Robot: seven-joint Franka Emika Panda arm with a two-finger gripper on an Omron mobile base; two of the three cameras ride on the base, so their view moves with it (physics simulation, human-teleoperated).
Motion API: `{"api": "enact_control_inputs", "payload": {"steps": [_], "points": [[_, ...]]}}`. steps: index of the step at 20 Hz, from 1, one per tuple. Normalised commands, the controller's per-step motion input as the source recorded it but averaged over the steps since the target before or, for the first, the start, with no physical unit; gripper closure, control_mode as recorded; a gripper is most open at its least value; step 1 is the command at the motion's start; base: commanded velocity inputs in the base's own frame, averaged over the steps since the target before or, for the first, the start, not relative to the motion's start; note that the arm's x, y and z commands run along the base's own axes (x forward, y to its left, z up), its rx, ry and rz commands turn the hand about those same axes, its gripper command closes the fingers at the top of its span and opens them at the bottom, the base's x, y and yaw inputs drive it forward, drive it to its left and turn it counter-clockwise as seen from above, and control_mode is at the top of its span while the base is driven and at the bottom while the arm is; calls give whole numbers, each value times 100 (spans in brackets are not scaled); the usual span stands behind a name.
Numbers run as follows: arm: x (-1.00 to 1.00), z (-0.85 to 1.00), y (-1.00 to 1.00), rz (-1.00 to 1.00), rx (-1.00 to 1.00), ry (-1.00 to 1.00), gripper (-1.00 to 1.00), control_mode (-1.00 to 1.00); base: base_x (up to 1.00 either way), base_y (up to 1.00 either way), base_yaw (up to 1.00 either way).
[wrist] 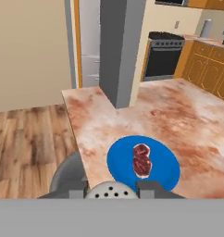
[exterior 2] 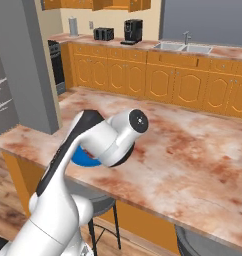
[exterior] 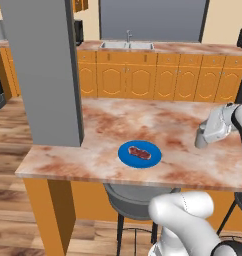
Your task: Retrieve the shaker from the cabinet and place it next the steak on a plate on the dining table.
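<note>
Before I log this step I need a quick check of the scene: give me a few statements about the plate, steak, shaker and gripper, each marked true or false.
1. The steak lies on the blue plate. True.
2. The plate sits on the floor. False: it rests on the dining table.
3. The gripper is shut on the shaker. True.
4. The shaker stands on the plate. False: it is in the gripper, above the table's edge.
5. The plate is red. False: it is blue.
</note>
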Motion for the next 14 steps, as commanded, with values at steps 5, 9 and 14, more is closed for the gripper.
{"api": "enact_control_inputs", "payload": {"steps": [5, 9, 14], "points": [[5, -25, 0, -6, 10, 9, 100, -100, 0, 0, 0], [16, -17, 0, -3, 8, 0, 100, -100, 0, 0, 0], [23, -5, 0, -1, 4, 0, 100, -100, 0, 0, 0]]}}
